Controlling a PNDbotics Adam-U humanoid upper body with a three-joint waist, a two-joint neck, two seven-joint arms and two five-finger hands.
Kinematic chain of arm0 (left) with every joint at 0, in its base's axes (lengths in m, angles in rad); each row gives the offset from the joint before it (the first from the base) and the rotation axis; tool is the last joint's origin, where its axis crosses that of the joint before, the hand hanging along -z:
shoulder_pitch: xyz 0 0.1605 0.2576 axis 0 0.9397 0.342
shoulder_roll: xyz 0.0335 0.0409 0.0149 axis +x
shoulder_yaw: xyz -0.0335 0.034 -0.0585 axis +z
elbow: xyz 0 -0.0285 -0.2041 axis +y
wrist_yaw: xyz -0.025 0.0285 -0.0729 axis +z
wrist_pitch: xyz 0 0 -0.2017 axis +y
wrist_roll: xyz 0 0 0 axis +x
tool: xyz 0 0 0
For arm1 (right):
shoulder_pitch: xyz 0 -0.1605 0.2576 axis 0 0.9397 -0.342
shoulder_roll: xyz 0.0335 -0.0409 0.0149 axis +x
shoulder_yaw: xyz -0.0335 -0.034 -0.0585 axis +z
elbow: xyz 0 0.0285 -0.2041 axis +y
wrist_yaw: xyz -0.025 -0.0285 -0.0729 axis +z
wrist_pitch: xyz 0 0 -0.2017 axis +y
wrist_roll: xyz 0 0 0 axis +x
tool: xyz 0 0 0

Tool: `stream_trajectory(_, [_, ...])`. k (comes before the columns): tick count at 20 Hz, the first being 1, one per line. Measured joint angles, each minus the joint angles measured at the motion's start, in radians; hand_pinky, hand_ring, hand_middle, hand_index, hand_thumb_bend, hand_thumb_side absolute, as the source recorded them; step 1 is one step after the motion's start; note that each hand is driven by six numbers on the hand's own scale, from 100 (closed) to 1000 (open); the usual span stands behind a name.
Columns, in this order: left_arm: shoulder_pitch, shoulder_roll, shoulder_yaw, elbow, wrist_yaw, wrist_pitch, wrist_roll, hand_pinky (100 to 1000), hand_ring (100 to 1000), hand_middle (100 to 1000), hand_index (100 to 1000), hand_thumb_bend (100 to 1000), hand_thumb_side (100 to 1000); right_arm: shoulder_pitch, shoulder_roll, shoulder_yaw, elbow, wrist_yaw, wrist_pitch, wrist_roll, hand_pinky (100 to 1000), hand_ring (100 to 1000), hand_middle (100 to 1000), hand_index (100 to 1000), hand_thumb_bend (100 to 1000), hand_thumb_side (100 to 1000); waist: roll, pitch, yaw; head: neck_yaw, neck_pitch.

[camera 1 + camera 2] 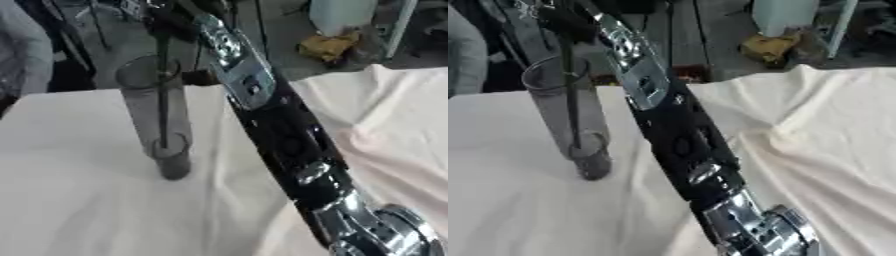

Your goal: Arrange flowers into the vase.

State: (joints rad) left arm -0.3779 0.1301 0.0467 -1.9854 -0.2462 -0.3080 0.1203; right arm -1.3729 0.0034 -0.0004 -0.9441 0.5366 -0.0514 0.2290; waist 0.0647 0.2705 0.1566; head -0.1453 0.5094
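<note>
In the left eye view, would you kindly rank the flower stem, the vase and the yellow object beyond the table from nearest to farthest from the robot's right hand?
1. flower stem, just below the right hand, top left.
2. vase, beneath, on the cloth.
3. yellow object, far right, off the table.

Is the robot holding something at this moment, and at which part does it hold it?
Yes, the flower stem, by its upper part. The right arm reaches past the picture's top edge, its hand partly seen. A dark stem stands in the clear vase, rising toward that edge.
</note>
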Motion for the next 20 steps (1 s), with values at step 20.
stream_trajectory(20, [0.0,0.0,0.0,0.0,0.0,0.002,0.002,741,876,871,978,100,1000,0.011,-0.008,0.02,-0.013,0.13,-0.134,0.009,531,651,534,434,549,1000,0.001,-0.004,-0.005,0.003,0.0])
